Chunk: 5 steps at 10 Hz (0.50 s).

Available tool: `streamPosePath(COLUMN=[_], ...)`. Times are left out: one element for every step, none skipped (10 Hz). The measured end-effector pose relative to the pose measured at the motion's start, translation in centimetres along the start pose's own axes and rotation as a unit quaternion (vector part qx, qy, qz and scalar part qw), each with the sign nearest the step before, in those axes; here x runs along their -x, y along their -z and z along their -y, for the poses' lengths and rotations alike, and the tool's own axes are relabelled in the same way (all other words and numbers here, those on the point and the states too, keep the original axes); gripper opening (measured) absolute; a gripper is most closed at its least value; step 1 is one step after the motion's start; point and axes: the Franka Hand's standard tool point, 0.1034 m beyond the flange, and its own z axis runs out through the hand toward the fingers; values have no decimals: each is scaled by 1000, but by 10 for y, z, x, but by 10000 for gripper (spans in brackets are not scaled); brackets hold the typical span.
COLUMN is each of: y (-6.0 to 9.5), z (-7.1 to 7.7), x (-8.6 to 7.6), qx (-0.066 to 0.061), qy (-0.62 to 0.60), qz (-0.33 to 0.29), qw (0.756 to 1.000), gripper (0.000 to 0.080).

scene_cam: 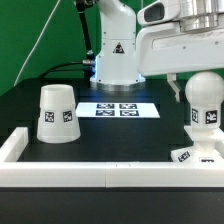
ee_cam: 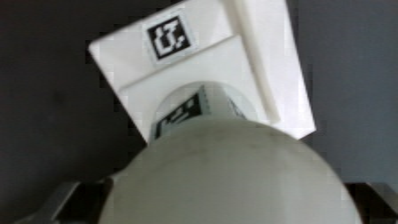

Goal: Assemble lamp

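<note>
Gripper [scene_cam: 198,88] hangs over the bulb [scene_cam: 203,104], fingers [ee_cam: 61,200] on either side of its ball head; we cannot tell whether they press on it. From the exterior view's left, we see a white rail [scene_cam: 20,148] along that edge and the near edge of the black table [scene_cam: 120,140], then the shade [scene_cam: 55,112] standing wide end down near that same edge. The marker board [scene_cam: 120,108] lies mid-table before the arm's pedestal [scene_cam: 115,55]. By the edge on the exterior view's right, the bulb stands upright on the base [scene_cam: 203,158]. A green curtain [scene_cam: 30,30] hangs behind the table.
</note>
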Motion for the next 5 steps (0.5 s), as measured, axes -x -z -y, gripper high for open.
streamPosePath(y=[0,1,0,-1,-2], z=[1,2,3,4,5], x=[2,3,4,5,6], qx=[2,4,3,4,5], qy=[-42,-75,-128,-180,-212], qz=[9,21,31,39,42], qw=[999,997,991,983,976], gripper=[580,580,580,580,580])
